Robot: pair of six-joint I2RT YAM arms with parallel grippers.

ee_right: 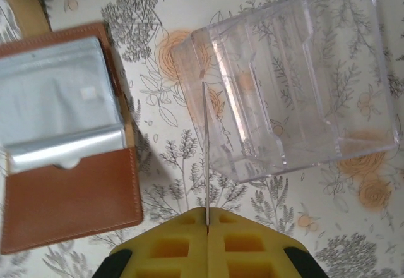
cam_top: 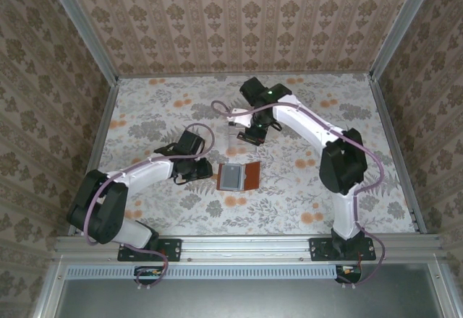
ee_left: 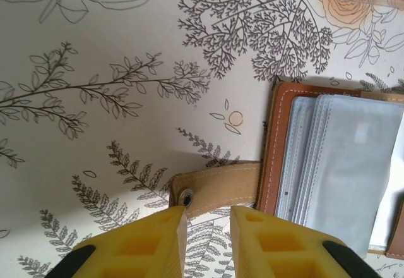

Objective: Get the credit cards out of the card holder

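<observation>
Card holder: the brown leather card holder (cam_top: 239, 177) lies open and flat at the middle of the bench, between the two arms, grey-blue sleeves facing up.
Sleeves: a stack of clear pockets fills one half. Whether cards sit inside them cannot be told.
Strap: a tan strap (ee_left: 218, 186) with a metal snap sticks out from the holder's edge and lies flat on the cloth.
Clear tray: a clear tray (ee_right: 297, 82) with ribbed slots stands just beyond the holder, apart from it. The floral print shows through its walls.
Credit card: one thin credit card (ee_right: 206, 158) is seen edge-on and upright. Its far end is in the air, overlapping the tray's left end only in view. It is not seated in a slot.
Right hand: the right hand (ee_right: 207, 218) is closed, its yellow fingers pinching the near end of that card.
Left hand: the left hand (ee_left: 208, 218) has its jaws slightly apart with nothing between them, tips at the strap's near edge. Contact cannot be told.
Bench: the bench (cam_top: 145, 108) is covered in pale cloth with grey ferns and orange flowers.
Room: patterned wallpaper (cam_top: 231, 14) lines three sides, and a metal rail (cam_top: 246, 246) runs along the near edge.
</observation>
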